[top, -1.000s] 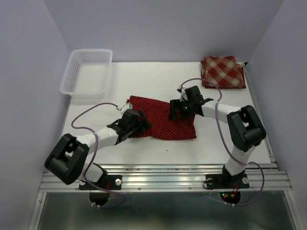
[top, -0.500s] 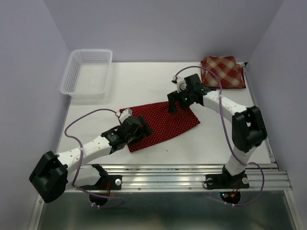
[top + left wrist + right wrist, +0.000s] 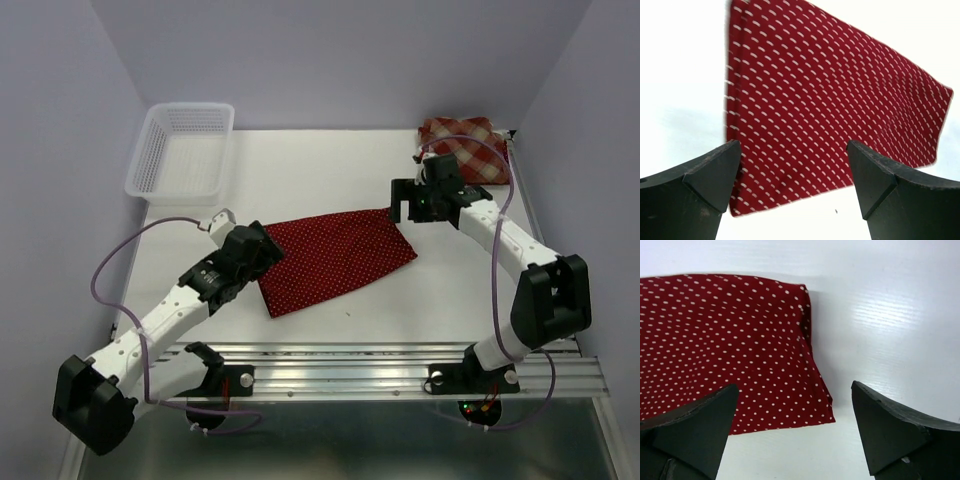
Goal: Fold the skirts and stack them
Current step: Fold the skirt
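White table w/ flat dotted red skirt; left claw & right claw agape

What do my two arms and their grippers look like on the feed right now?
Both match: the left arm and right arm have white tubular links between chunky black joint housings, each trailing a loose lilac cable. The left gripper and right gripper end in matte black, wedge-shaped fingers.
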Controlling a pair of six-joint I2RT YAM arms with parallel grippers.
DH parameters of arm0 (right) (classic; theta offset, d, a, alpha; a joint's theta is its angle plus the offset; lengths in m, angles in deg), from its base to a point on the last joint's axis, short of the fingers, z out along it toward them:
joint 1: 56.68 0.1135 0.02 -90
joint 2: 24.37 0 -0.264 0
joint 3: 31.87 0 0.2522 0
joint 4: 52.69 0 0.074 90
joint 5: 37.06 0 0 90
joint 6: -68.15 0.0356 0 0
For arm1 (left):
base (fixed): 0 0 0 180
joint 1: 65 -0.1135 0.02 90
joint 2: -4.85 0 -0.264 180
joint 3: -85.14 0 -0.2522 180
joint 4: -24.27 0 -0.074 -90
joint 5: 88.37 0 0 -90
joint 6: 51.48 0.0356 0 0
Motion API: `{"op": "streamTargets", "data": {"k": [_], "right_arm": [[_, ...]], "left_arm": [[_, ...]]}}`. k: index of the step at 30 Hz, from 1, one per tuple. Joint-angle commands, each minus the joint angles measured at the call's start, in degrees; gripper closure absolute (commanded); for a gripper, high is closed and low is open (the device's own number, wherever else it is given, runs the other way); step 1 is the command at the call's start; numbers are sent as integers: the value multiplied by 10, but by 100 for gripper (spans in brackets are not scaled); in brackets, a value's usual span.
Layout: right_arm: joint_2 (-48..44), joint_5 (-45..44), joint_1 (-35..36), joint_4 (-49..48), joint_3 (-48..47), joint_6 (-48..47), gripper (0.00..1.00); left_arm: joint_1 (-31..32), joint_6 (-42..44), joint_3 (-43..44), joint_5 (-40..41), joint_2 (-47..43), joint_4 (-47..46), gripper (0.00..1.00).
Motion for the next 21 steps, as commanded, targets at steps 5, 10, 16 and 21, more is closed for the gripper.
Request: {"op": "streamTargets", "data": {"k": [5, 10, 16, 21], "right_arm": [[67, -9, -27, -24, 29, 18, 0], [109, 36, -33, -62, 42, 15, 1], [136, 110, -33, -98, 72, -8, 9], [149, 140, -33, -112, 91, -13, 17]], "left_arm": [[-118, 111, -67, -94, 24, -99, 1], [-141, 129, -66, -128, 98, -138, 1], [-151, 136, -86, -152, 135, -176, 1], [-153, 133, -105, -168, 174, -206, 10]]}}
